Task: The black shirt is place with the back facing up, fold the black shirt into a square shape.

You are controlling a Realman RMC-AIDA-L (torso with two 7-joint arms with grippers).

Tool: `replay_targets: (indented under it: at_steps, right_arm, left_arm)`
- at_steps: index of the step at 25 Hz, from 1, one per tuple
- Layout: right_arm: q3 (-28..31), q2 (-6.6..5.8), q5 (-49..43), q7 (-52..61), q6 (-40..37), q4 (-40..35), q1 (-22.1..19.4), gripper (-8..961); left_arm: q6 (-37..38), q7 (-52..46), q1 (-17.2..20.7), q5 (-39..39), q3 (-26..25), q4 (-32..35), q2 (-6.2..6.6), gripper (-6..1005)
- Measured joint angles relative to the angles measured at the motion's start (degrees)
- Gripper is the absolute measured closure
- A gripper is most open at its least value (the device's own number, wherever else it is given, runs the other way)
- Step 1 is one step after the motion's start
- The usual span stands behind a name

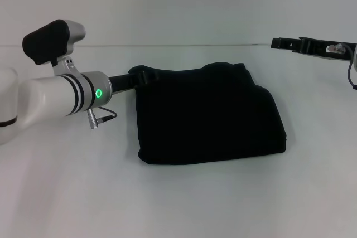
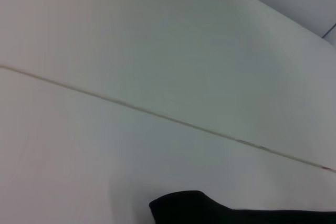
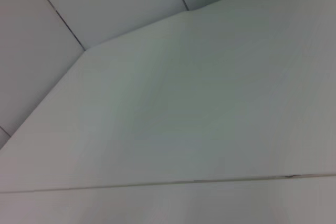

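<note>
Black shirt (image 1: 206,118): folded into a rough square, mid-table (image 1: 67,193) (plain side up).
Left gripper (image 1: 140,77): at shirt's far-left corner; grip unclear.
Right gripper (image 1: 284,43): raised far right, apart from the cloth.

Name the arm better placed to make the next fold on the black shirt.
Left, probably: the left gripper is at the black shirt's far left corner, while the right gripper hangs clear, off to its right.
</note>
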Motion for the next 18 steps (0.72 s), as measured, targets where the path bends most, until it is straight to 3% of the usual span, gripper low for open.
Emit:
replay_targets:
  at_steps: [5,18]
  right_arm:
    - [-0.02,0.15,0.00,0.01,0.36,0.00,-0.15,196]
    - [-0.42,0.54,0.01,0.02,2.24,0.19,-0.30,283]
  left_arm:
    - [-0.22,-0.05,0.65,-0.24,-0.35,1.06,-0.65,463]
    - [0.16,-0.01,0.57,-0.81,-0.01,1.01,-0.53,864]
